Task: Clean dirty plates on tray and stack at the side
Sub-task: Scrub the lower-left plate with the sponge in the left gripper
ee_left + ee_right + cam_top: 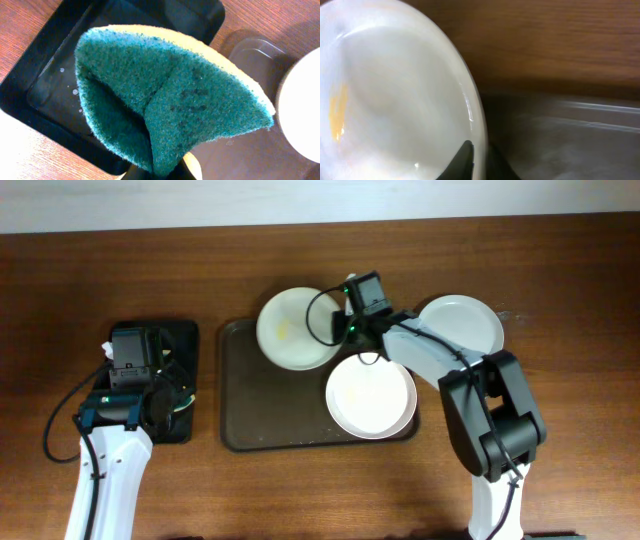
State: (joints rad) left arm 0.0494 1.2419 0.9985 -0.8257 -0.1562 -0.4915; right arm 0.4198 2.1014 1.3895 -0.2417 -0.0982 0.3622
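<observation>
Overhead: tray [245, 395] sits mid-table. The smeared plate [290, 330] lies at its far left corner, overhanging the far rim. The second plate [370, 395] lies on the tray's right side. The third plate [462, 323] is on the table right of the tray. The right gripper [347, 323] is at the smeared plate's right edge.

Left wrist: left gripper [160, 172] is clamped on a folded green sponge [165, 95] above the black tray [45, 85].

Right wrist: the fingers are closing on the smeared plate's rim, one each side.

Plate [371, 397] at right on tray [248, 415]
</observation>
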